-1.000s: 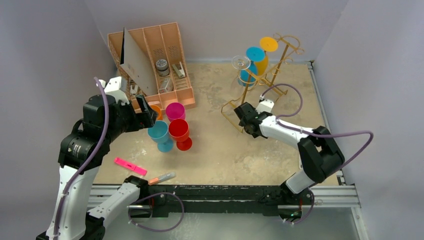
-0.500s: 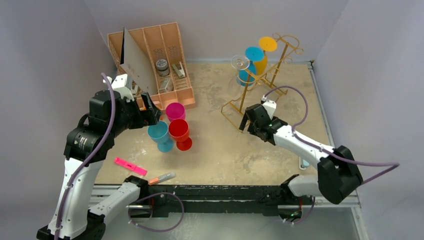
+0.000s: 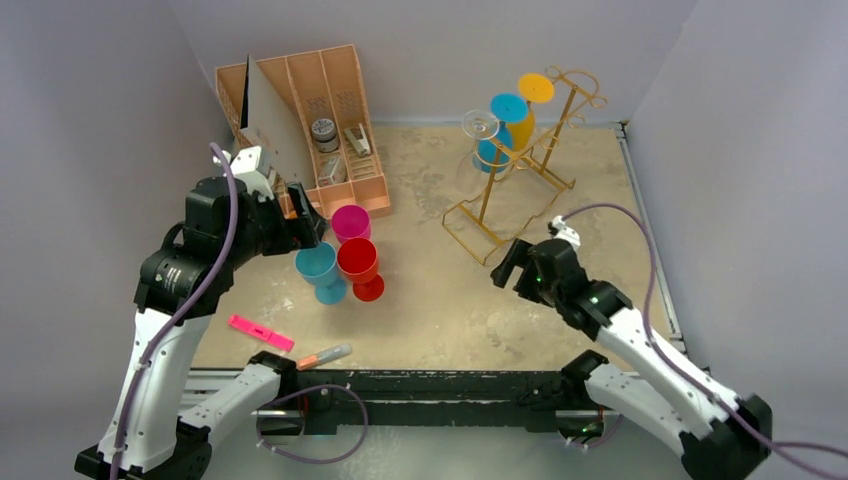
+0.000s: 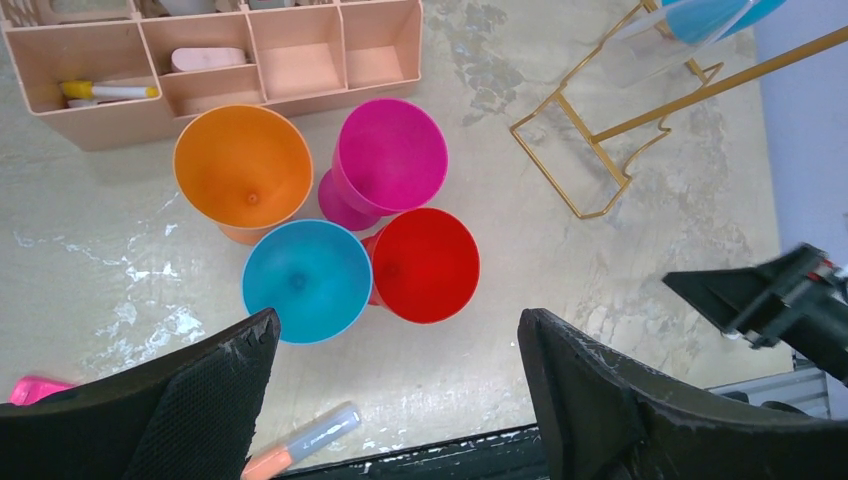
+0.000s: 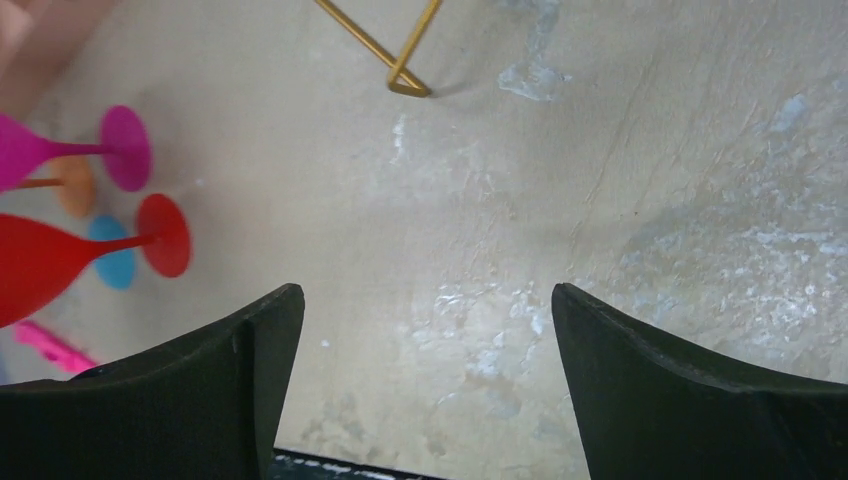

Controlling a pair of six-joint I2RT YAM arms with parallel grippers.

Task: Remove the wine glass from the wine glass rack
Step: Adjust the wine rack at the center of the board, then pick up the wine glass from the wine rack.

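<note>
**Spotter:** Where's the wine glass, and is either gripper holding anything?

**Operator:** I count three hanging foot-up on the wine glass rack (image 3: 487,197): a clear wine glass (image 3: 481,124), a blue wine glass (image 3: 510,107) and a yellow wine glass (image 3: 537,87). The clear bowl nearly vanishes against the counter (image 3: 430,310). My right gripper (image 5: 425,295) sits near the rack's front corner, apart from it, jaws spread and empty. My left gripper (image 4: 397,330), well left of the rack, is also spread wide and empty, above four coloured cups (image 4: 390,155).

**Spotter:** What can't you see?

**Operator:** Both wrist views cut the rack off; the right one catches only a base corner. From above, my left arm (image 3: 190,270) hides the orange cup (image 4: 243,165). What's inside the tan organiser (image 3: 352,75), left of the rack, includes a jar and a yellow marker. The counter is mottled, worn beige, and the walls (image 3: 420,40) are pale grey.
</note>
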